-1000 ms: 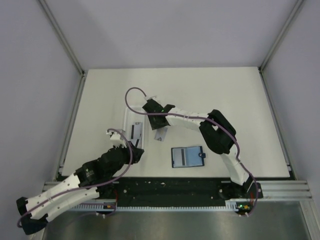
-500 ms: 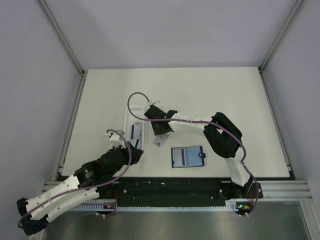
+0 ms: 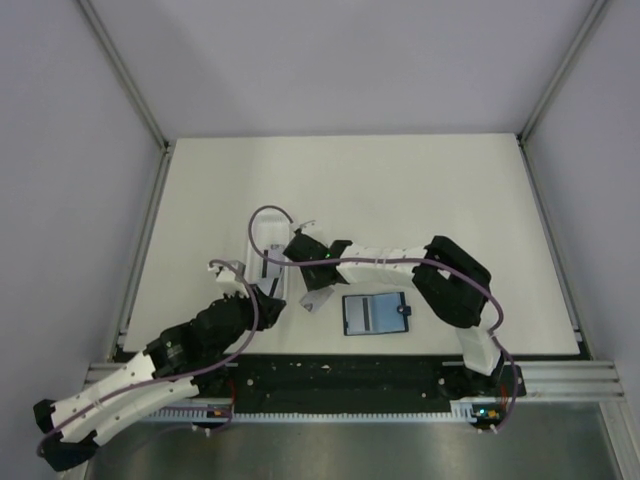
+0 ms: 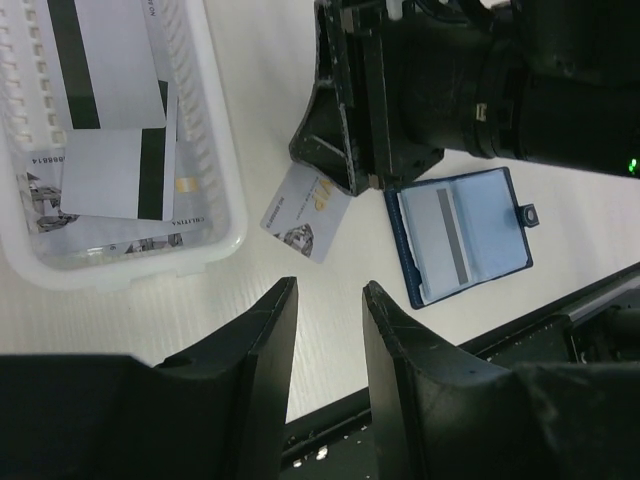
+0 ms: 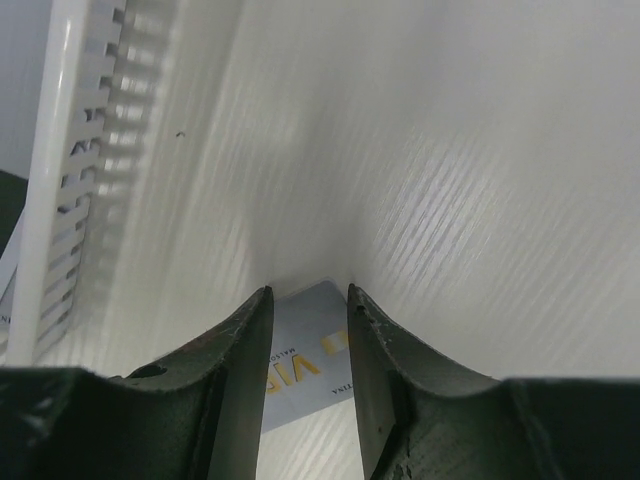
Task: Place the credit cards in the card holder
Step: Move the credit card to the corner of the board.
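Note:
One credit card [image 5: 305,350], pale grey with gold print, sits between the jaws of my right gripper [image 5: 308,292], which is part open. The card [image 3: 315,300] lies flat on the table just left of the card holder [image 3: 375,313]. The navy holder [image 4: 460,235] lies open and flat, a grey striped card showing in its pocket. More credit cards [image 4: 110,170] lie in the white tray [image 4: 215,150]. My left gripper [image 4: 328,290] hovers open and empty over the table near the tray's front end, close to the right gripper [image 4: 340,170].
The long white slotted tray [image 3: 252,240] lies left of centre, its wall [image 5: 70,200] close beside my right fingers. A black rail [image 3: 340,375] runs along the table's near edge, just below the holder. Walls and frame posts enclose the white table [image 3: 420,190].
My right gripper has moved toward the near edge, sliding the card from beside the tray to just left of the holder. The left arm has barely shifted.

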